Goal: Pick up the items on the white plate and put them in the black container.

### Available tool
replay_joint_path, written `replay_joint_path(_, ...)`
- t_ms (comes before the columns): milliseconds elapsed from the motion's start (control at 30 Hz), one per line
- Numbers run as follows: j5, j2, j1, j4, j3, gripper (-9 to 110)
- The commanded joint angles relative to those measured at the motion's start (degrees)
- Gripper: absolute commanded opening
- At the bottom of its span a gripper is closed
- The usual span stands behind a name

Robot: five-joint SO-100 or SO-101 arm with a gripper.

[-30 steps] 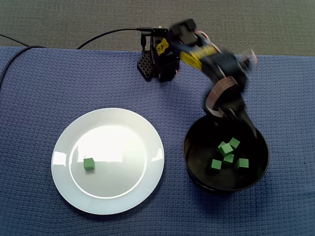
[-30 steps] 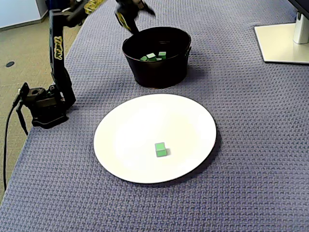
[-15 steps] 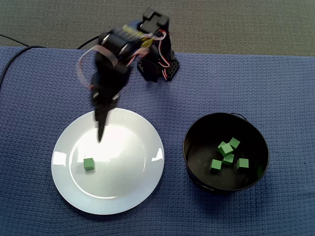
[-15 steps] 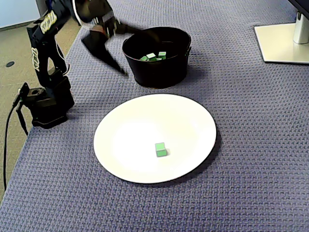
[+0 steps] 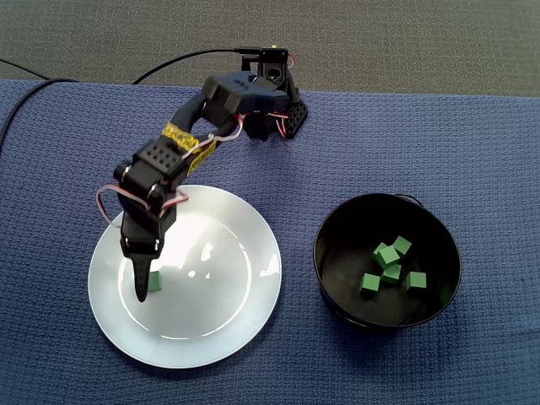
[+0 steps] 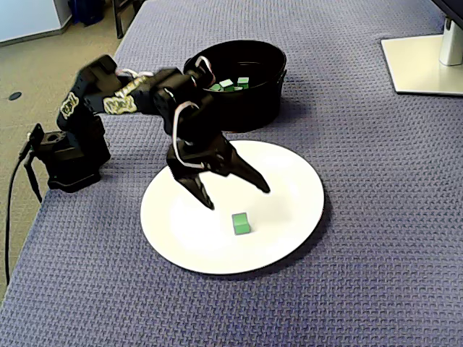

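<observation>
Gripper, jaws spread wide, hovers over the lone green cube on the white plate; seemingly light and rigid, it should pinch securely across two flat opposite faces.

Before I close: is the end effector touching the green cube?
Apart. In a fixed view, white plate shows between the open end effector and the green cube.

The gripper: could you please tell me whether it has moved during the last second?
Yes. The gripper swung from above the black container over to the white plate, where it hangs open near the green cube.
</observation>
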Motion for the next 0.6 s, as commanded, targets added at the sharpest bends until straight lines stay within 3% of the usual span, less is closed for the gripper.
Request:
replay_joint_path(0, -1.2, -3.2, -2.2, 2.5, -7.3, 41)
replay_joint_path(567, -6.5, -16.7, -0.6, 5.4, -24.4, 31)
